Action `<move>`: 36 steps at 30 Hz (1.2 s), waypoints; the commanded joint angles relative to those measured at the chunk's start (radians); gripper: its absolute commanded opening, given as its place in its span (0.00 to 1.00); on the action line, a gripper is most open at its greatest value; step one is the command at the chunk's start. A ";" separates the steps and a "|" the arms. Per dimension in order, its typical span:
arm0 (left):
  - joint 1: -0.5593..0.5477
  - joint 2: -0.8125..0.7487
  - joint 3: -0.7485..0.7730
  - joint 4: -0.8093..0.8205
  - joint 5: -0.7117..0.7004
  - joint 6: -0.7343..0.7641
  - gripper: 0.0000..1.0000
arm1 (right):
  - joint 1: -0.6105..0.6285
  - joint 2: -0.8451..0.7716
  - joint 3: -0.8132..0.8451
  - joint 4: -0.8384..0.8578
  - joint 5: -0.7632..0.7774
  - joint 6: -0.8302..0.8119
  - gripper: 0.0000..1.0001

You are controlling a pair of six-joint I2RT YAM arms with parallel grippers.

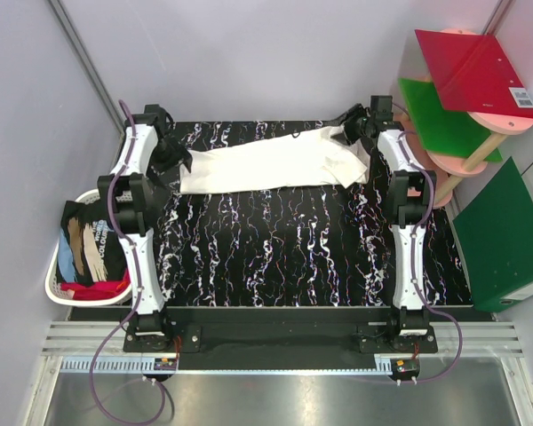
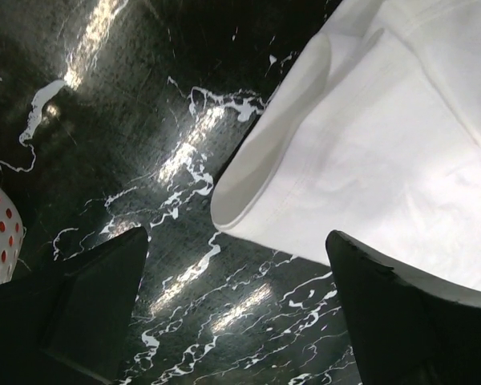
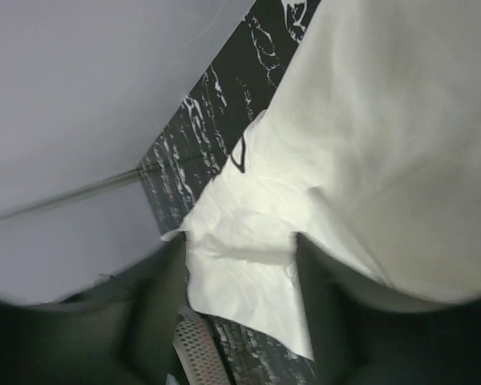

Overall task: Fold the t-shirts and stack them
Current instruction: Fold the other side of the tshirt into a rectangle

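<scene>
Spanning far bench (image 1: 275,257) left-to-right, cream t-shirt (image 1: 266,164) lies between both claws. Left claw (image 2: 236,237) wide open, empty, hem just right. Right claw (image 3: 240,265) part-open over right end (nothing pinched); arms equally near.

You can read some words on the dark shirt in the basket; label (image 1: 521,98) on red board (image 1: 471,62) is too small.

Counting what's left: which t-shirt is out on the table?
The cream-white t-shirt, stretched along the table's far side; the other shirts sit bunched in the white basket.
</scene>
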 commanded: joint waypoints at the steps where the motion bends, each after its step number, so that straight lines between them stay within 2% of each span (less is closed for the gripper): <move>1: -0.008 -0.127 -0.045 0.015 0.023 0.021 0.99 | 0.008 0.021 0.105 -0.002 -0.010 -0.037 0.80; 4: -0.012 -0.163 -0.082 0.018 0.023 0.030 0.99 | 0.024 -0.039 0.072 -0.021 0.061 -0.123 0.96; 6: -0.022 -0.190 -0.110 0.020 0.024 0.032 0.99 | 0.032 -0.108 0.017 -0.027 0.110 -0.181 0.99; 14: -0.059 -0.259 -0.179 0.053 0.023 0.053 0.99 | 0.080 -0.375 -0.341 -0.027 0.274 -0.345 1.00; 20: -0.095 -0.293 -0.243 0.087 0.024 0.072 0.99 | 0.106 -0.556 -0.522 -0.022 0.418 -0.451 1.00; 22: -0.101 -0.305 -0.272 0.101 0.024 0.076 0.99 | 0.124 -0.590 -0.549 -0.036 0.478 -0.508 1.00; 26: -0.117 -0.322 -0.317 0.118 0.024 0.084 0.99 | 0.169 -0.668 -0.601 -0.083 0.726 -0.611 0.99; 29: -0.118 -0.338 -0.363 0.135 0.047 0.086 0.99 | 0.178 -0.697 -0.638 -0.129 0.847 -0.657 0.98; 32: -0.120 -0.350 -0.389 0.147 0.049 0.092 0.99 | 0.176 -0.708 -0.679 -0.149 0.935 -0.694 0.98; 36: -0.120 -0.362 -0.412 0.155 0.050 0.101 0.99 | 0.178 -0.668 -0.681 -0.192 0.977 -0.720 0.98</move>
